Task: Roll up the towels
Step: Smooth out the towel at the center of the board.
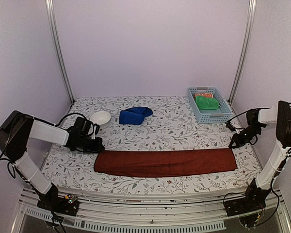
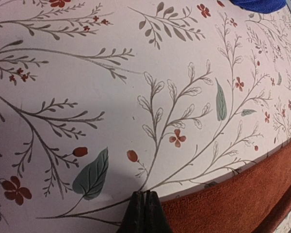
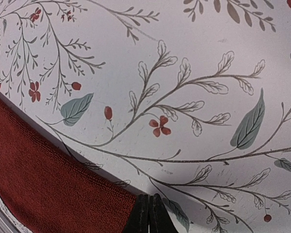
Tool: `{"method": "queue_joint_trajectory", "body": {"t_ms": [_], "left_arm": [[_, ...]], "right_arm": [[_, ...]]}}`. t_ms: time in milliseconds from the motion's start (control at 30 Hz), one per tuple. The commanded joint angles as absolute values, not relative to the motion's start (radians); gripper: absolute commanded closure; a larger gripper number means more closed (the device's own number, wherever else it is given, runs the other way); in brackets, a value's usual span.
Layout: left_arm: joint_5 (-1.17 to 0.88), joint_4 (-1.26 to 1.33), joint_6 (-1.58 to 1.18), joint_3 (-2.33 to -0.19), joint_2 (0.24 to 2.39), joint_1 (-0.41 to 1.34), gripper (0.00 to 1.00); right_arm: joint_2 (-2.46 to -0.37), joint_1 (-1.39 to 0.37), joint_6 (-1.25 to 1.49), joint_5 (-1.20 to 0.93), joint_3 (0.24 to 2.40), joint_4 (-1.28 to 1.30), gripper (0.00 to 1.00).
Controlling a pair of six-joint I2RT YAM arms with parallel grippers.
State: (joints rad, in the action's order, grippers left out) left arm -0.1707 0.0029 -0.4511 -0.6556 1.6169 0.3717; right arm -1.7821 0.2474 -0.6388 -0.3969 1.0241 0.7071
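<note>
The dark brick-red towel (image 1: 166, 162) lies flat as a long strip across the front of the table. It also shows in the left wrist view (image 2: 242, 199) and the right wrist view (image 3: 43, 179). The royal blue towel (image 1: 134, 115) lies bunched at the back centre, its edge in the left wrist view (image 2: 262, 5). My left gripper (image 1: 98, 145) is shut on the red towel's left far corner. My right gripper (image 1: 233, 143) is shut on its right far corner.
A white bowl (image 1: 101, 118) sits left of the blue towel. A pale blue basket (image 1: 209, 116) at the back right holds a green cloth (image 1: 206, 103) and an orange patterned cloth (image 1: 202, 95). The table has a floral cover (image 1: 174, 131).
</note>
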Motion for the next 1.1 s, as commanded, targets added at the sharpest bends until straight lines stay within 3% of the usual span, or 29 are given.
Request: {"method": "queue_joint_trajectory", "body": {"t_ms": [0,267,567,667,967,1067], "left_arm": [[-0.146,0.03,-0.441,-0.6,1.545,0.37,1.0],[-0.014,0.182,-0.461,-0.451,1.139,0.37,1.0],[0.04,0.144,-0.477,-0.396,0.903,0.37,1.0],[0.041,0.105,-0.503,-0.392,0.929,0.369,1.0],[-0.019,0.126,-0.523,-0.409,1.045,0.369,1.0],[-0.03,0.127,-0.521,-0.423,1.077,0.37,1.0]], "right_arm": [[-1.773,0.245,-0.607,-0.393,1.066,0.668,0.97],[-1.622,0.266,-0.596,-0.463,1.101,0.658,0.97],[-1.434,0.283,-0.595,-0.534,1.091,0.67,0.97],[-1.466,0.27,-0.609,-0.542,1.087,0.708,0.96],[-1.625,0.12,-0.623,-0.438,1.084,0.76,0.78],[-1.704,0.098,-0.611,-0.419,1.101,0.757,0.77]]}}
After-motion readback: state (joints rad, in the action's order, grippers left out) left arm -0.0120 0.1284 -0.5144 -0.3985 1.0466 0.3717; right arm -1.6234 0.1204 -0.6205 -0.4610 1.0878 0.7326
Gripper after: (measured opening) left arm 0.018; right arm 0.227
